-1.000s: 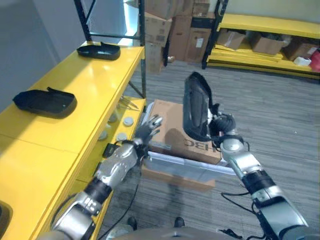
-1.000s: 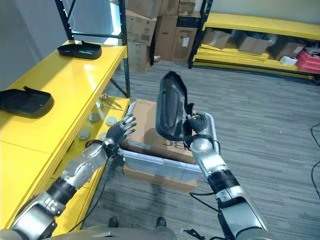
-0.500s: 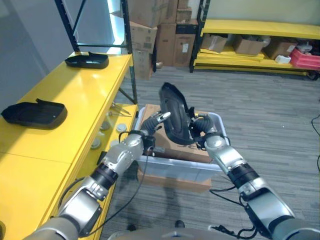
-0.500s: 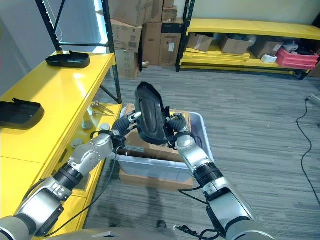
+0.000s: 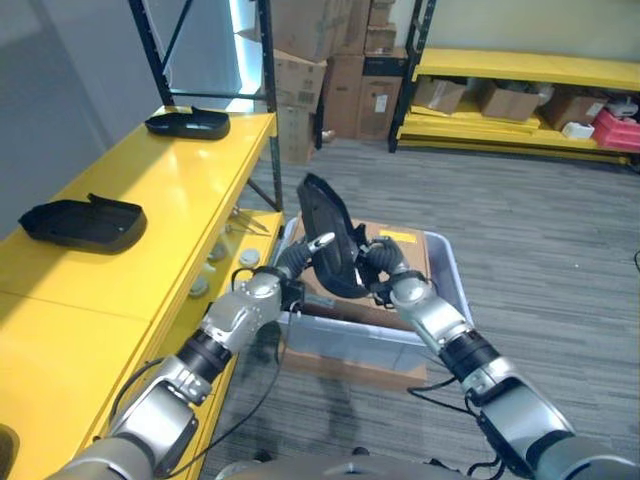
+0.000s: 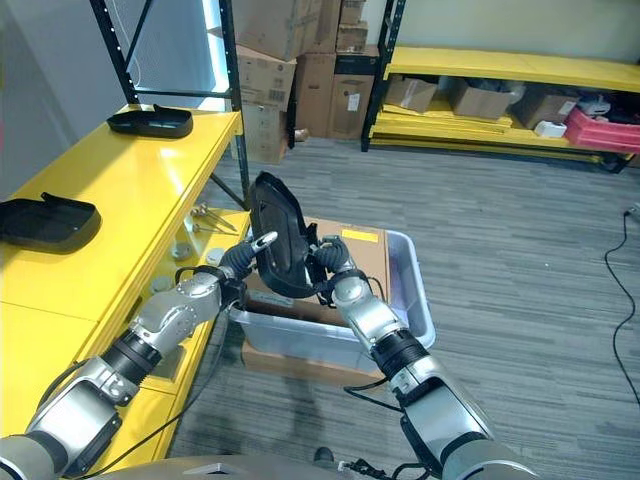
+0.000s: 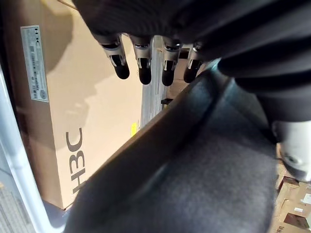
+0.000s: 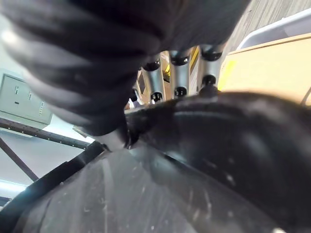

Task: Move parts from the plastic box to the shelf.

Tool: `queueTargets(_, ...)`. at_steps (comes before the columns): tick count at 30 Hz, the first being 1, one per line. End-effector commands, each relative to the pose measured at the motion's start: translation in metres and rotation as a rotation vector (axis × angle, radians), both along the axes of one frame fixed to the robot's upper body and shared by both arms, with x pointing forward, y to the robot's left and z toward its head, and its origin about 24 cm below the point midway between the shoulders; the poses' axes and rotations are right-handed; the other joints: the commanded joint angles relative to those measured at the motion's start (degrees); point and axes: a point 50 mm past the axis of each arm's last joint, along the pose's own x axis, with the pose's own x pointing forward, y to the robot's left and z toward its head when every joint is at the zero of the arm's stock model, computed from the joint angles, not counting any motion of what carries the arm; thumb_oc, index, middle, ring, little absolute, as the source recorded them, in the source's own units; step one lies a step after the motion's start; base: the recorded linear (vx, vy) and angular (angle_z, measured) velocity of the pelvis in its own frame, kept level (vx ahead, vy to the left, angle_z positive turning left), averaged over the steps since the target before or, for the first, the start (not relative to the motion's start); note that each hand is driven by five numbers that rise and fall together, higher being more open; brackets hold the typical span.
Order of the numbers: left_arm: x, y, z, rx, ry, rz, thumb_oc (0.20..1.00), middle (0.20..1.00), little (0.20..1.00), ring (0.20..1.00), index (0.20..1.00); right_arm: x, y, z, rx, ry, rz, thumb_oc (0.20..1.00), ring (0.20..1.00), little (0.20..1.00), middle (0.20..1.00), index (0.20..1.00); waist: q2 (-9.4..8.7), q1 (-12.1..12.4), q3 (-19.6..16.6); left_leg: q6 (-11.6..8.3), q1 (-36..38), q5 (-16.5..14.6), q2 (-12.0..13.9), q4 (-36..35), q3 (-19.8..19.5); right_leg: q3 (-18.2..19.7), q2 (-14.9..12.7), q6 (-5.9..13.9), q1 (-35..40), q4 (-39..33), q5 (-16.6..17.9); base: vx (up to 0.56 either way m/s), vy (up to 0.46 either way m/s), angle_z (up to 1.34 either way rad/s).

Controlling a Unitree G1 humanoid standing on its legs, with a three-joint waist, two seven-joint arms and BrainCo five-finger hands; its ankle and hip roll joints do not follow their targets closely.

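Lowered: curved matte-black part (image 5: pixel 328 235)

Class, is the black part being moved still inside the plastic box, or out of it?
Out: the black part is held above the plastic box by the right hand.

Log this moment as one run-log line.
right robot hand: gripping black curved plastic part | left robot hand: open beside part | part: above clear plastic box

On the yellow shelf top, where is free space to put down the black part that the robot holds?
Free: the wide bare stretch of the yellow shelf top between the near black moulded part and the far black part. Crowded: the lower ledge with small round metal pieces beside the box.
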Motion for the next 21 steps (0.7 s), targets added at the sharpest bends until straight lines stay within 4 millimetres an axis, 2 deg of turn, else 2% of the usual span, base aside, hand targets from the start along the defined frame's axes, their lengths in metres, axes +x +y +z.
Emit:
queueTargets(1,0.006,-0.021,0.003,0.065,-0.055,-0.061,1.000,1.000,1.000,1.000,1.000,0.017,0.021,0.037,-0.010,-0.161,0.071,0.200,0.200,0.200,0.200,0.200,0.57,1.29,-2.71,-0.02,-1.47,-1.37,1.25,1.49,-1.46,-5.13,-1.99,3.07,0.54,0.94,-0.83,0.00,0.000,0.00)
queueTargets(2,0.007,-0.020,0.003,0.082,-0.076,-0.065,0.762,0.762,0.762,0.762,0.762,0.017,0.021,0.036,-0.008,-0.160,0.070,0.200,0.200,0.200,0.200,0.200,0.58,1.38,-2.68,-0.03,-1.47,-1.38,1.25,1.52,-1.51,-5.18,-2.01,3.07,0.58,0.95,-0.84,0.00,0.000,0.00)
queueTargets(3,0.008,-0.019,0.005,0.097,-0.100,-0.061,0.200,0.200,0.200,0.200,0.200,0.018,0.021,0.036,-0.005,-0.160,0.066,0.200,0.200,0.200,0.200,0.200,0.57,1.51,-2.65,-0.04,-1.49,-1.41,1.22,1.55,-1.63,-5.24,-2.03,3.08,0.63,0.95,-0.86,0.00,0.000,0.00)
queueTargets(11,0.010,-0.018,0.012,0.135,-0.189,-0.122,0.200,0.200,0.200,0.200,0.200,0.016,0.017,0.023,0.024,-0.141,0.026,0.200,0.200,0.200,0.200,0.200,0.62,2.20,-2.65,-0.01,-1.47,-1.51,1.09,1.58,-2.14,-5.72,-2.14,3.12,0.94,0.97,-0.96,0.00,0.000,0.04)
queueTargets(21,0.008,-0.021,0.018,0.070,-0.221,-0.134,0.200,0.200,0.200,0.200,0.200,0.009,0.009,0.001,0.141,-0.095,-0.026,0.200,0.200,0.200,0.200,0.200,0.87,2.27,-2.47,-0.04,-1.32,-1.57,1.09,1.81,-2.14,-5.98,-2.39,3.19,1.17,1.19,-0.96,0.00,0.000,0.02)
